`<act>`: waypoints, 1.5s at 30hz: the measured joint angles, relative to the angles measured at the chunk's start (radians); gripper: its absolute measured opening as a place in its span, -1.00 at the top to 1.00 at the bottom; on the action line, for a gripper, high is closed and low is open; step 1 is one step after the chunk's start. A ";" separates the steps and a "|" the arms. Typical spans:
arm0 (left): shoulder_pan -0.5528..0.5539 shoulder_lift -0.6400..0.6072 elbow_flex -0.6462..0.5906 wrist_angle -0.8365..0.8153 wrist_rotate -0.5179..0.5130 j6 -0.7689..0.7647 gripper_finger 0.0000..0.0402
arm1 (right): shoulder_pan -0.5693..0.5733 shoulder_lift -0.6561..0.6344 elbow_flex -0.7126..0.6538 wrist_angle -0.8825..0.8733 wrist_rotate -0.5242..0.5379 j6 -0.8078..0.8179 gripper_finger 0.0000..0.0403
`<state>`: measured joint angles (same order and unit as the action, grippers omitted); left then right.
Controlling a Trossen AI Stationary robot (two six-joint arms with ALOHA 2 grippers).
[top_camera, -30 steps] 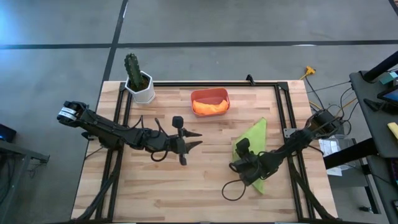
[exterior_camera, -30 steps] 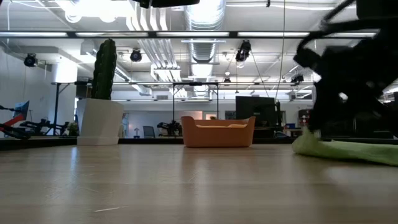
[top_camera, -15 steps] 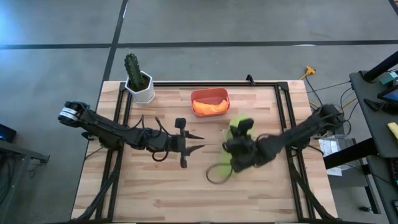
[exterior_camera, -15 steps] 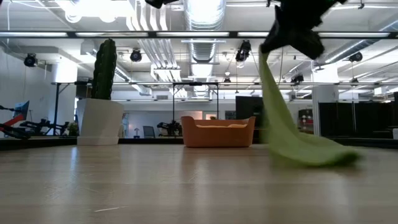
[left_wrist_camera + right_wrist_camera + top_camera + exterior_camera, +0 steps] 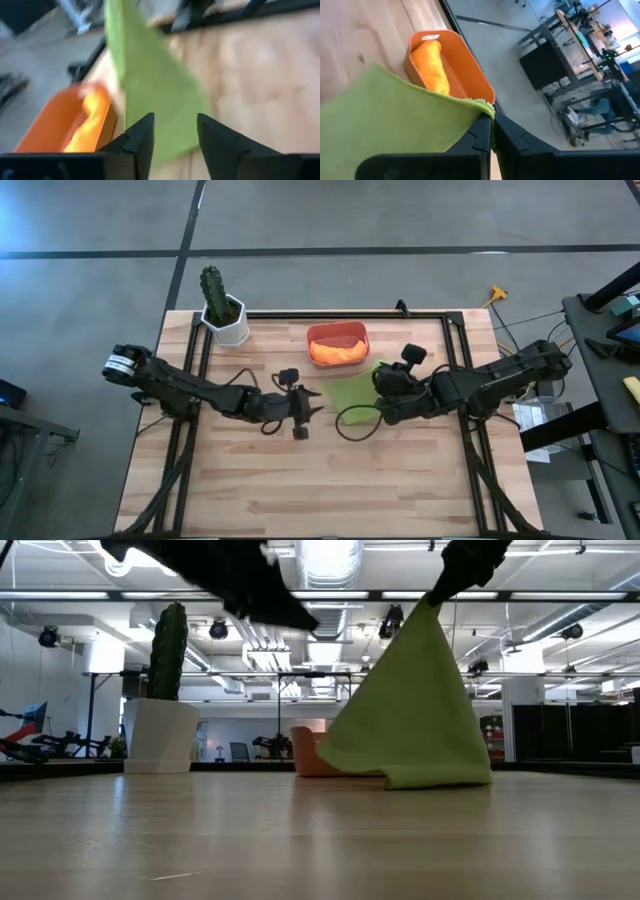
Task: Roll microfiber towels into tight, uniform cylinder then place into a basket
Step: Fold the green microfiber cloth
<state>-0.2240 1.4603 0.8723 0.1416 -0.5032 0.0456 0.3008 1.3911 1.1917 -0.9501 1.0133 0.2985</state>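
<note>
Left end effector (image 5: 312,402) at frame centre-left, fingers spread, empty, facing lime-green microfiber cloth (image 5: 352,392) (likely to take hanging corner). Cloth centre, lower edge on wooden surface (image 5: 400,480), just below salmon-red plastic tub (image 5: 337,343) holding rolled orange towel (image 5: 336,352). Right end effector (image 5: 491,131) pinches cloth's top corner.

One camera looks straight down on the whole pale wooden slatted worktop (image 5: 330,470). Another sits at worktop height, facing level into the room. Each wrist camera looks closely past its own arm. All four share the hanging lime-green microfiber towel (image 5: 352,391) (image 5: 415,710) (image 5: 150,75) (image 5: 390,120).
</note>
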 joint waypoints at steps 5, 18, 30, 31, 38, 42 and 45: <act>0.046 0.073 -0.023 0.033 -0.003 -0.040 0.06 | 0.000 -0.016 -0.096 0.124 -0.036 -0.018 0.96; 0.125 0.264 0.009 0.516 0.210 0.066 -0.44 | 0.000 -0.016 -0.153 0.409 -0.187 -0.313 0.96; 0.176 0.413 0.109 0.497 0.260 0.100 -0.45 | 0.013 -0.016 -0.149 0.404 -0.177 -0.274 0.96; 0.183 0.418 0.107 0.496 0.266 0.100 -0.45 | 0.019 -0.016 -0.149 0.402 -0.175 -0.274 0.96; 0.208 0.426 0.090 0.401 0.372 0.091 -0.45 | 0.072 -0.037 -0.150 0.354 -0.059 -0.269 0.96; 0.210 0.399 0.088 0.233 0.373 0.084 -0.45 | 0.116 -0.075 -0.150 0.284 0.020 -0.207 0.96; 0.211 0.390 0.087 0.170 0.373 0.064 -0.45 | 0.139 -0.109 -0.151 0.259 0.037 -0.161 0.96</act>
<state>-0.0128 1.8503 0.9596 0.3119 -0.1307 0.1101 0.4393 1.2820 1.0409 -0.6913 1.0500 0.1374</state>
